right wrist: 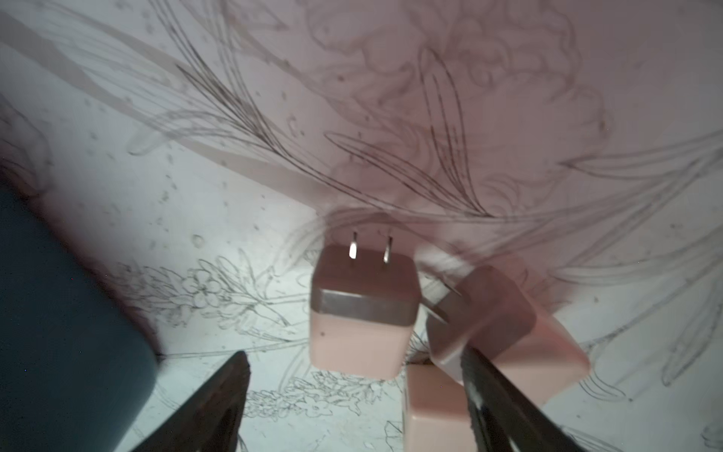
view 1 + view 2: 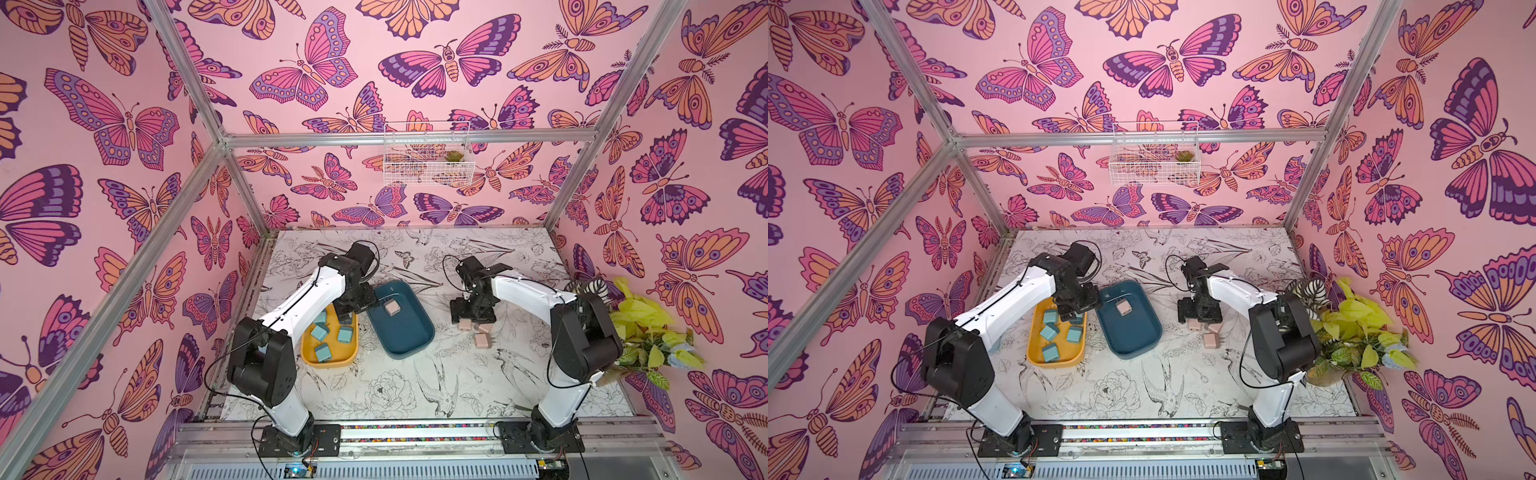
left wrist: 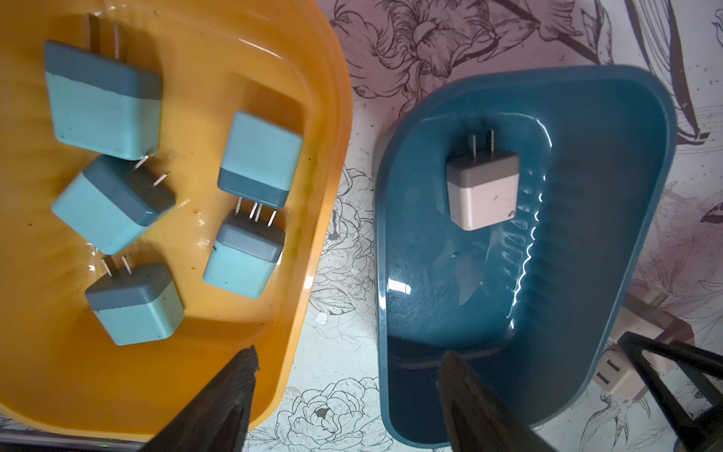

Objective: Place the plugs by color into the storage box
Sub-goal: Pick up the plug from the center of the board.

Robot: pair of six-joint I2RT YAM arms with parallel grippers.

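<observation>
The storage box shows as two trays, a yellow tray [image 2: 328, 363] [image 3: 313, 117] and a dark blue tray [image 2: 409, 353] [image 3: 587, 274]. Several teal plugs [image 2: 320, 332] [image 3: 258, 156] lie in the yellow one. One pink plug [image 2: 392, 308] [image 3: 483, 195] lies in the blue one. Three more pink plugs [image 2: 482, 340] [image 1: 360, 313] sit clustered on the table to the right of the blue tray. My left gripper [image 2: 353, 309] [image 3: 350, 354] hangs open and empty over the gap between the trays. My right gripper [image 2: 473, 316] [image 1: 354, 352] is open, low over the pink cluster, holding nothing.
A leafy potted plant [image 2: 648, 332] stands at the table's right edge behind the right arm. A white wire basket [image 2: 428, 153] hangs on the back wall. The strip along the table's near edge, printed with flowers and birds [image 2: 415, 386], holds no objects.
</observation>
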